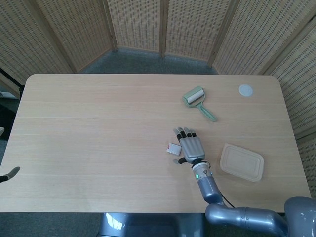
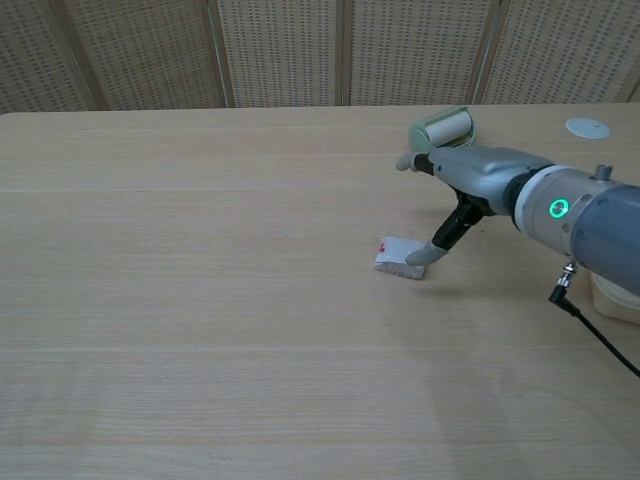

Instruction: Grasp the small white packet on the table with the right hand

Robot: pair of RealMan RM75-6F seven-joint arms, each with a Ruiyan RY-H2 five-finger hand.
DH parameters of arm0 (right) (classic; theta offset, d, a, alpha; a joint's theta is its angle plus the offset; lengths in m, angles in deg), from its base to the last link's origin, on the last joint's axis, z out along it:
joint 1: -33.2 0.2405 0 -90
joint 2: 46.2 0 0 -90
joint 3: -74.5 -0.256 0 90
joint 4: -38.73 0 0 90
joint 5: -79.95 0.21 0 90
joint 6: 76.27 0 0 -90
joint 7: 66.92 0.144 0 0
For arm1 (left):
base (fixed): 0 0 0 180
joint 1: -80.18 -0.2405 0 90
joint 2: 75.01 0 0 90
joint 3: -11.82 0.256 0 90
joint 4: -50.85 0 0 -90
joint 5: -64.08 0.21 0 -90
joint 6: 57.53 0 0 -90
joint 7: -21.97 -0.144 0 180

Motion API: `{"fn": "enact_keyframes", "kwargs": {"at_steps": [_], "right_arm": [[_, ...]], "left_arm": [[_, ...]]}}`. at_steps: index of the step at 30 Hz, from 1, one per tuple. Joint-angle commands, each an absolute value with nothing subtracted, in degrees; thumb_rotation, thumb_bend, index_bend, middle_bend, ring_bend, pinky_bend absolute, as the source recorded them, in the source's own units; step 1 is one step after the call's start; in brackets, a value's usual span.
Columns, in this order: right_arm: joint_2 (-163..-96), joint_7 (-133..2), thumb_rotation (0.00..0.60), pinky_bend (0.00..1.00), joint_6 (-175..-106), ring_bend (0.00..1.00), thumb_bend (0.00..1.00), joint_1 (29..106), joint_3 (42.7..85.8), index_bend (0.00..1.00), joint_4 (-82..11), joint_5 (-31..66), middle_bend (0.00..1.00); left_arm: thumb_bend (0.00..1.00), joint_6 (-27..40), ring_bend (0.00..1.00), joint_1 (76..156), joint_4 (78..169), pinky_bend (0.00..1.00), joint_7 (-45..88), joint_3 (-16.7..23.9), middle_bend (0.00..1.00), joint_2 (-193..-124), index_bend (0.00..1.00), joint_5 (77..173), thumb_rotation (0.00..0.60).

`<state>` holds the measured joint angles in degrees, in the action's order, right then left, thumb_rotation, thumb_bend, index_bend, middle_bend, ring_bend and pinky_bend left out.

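The small white packet (image 1: 173, 148) (image 2: 398, 255) with a red mark lies flat near the middle of the table. My right hand (image 1: 190, 145) (image 2: 470, 178) hovers just to its right, palm down, fingers spread. In the chest view its thumb tip (image 2: 421, 258) comes down to the packet's right edge; nothing is gripped. At the far left edge of the head view a dark tip (image 1: 11, 173) of the left hand shows, too little to tell its state.
A green lint roller (image 1: 196, 100) (image 2: 446, 133) lies behind the hand. A beige lidded container (image 1: 242, 162) sits to the right, and a small white disc (image 1: 245, 90) (image 2: 586, 127) rests at the far right corner. Woven screens stand behind the table.
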<state>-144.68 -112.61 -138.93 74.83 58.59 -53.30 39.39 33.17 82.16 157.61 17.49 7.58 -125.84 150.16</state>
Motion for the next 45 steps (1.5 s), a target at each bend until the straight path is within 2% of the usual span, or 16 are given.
{"fn": "enact_keyframes", "kwargs": {"at_steps": [1, 9, 11, 14, 19, 28, 45], "right_arm": [[-146.79, -111.29, 0.492, 0.0, -138.23, 0.0, 0.0, 75.75, 58.99, 0.0, -49.88, 41.28, 0.0], [-150.36, -108.99, 0.52, 0.0, -137.05, 0.0, 0.0, 76.9, 59.77, 0.01, -41.73, 41.73, 0.0], [-151.18, -108.39, 0.54, 0.0, -136.7, 0.0, 0.0, 77.23, 59.81, 0.05, -39.58, 41.45, 0.0], [-152.26, -107.43, 0.591, 0.0, -136.23, 0.0, 0.0, 77.51, 59.77, 0.16, -36.83, 41.19, 0.0], [-153.26, -106.43, 0.6, 0.0, -135.81, 0.0, 0.0, 77.47, 59.93, 0.26, -34.36, 41.08, 0.0], [-154.94, -106.82, 0.6, 0.0, -136.74, 0.0, 0.0, 77.49, 59.74, 0.27, -33.56, 41.58, 0.0], [-158.8, -112.76, 0.6, 0.0, -140.15, 0.0, 0.0, 79.72, 56.09, 0.29, -35.13, 48.0, 0.0]], "left_arm": [[0.0, 33.03, 0.0, 82.21, 157.6, 0.0, 17.52, 7.58, 0.0, -125.84, 0.0, 150.04, 0.6], [0.0, 33.06, 0.0, 82.18, 157.64, 0.0, 17.57, 7.54, 0.0, -125.86, 0.0, 149.88, 0.6], [0.0, 33.02, 0.0, 82.2, 157.64, 0.0, 17.67, 7.5, 0.0, -125.85, 0.0, 149.77, 0.6], [0.0, 32.95, 0.0, 82.23, 157.6, 0.0, 17.87, 7.46, 0.0, -125.83, 0.0, 149.62, 0.6], [0.0, 32.89, 0.0, 82.29, 157.49, 0.0, 18.06, 7.34, 0.0, -125.85, 0.0, 149.41, 0.6], [0.0, 32.7, 0.0, 82.41, 157.42, 0.0, 17.98, 7.36, 0.0, -126.0, 0.0, 149.39, 0.6], [0.0, 32.68, 0.0, 82.47, 157.33, 0.0, 18.51, 7.24, 0.0, -125.79, 0.0, 149.24, 0.6]]}}
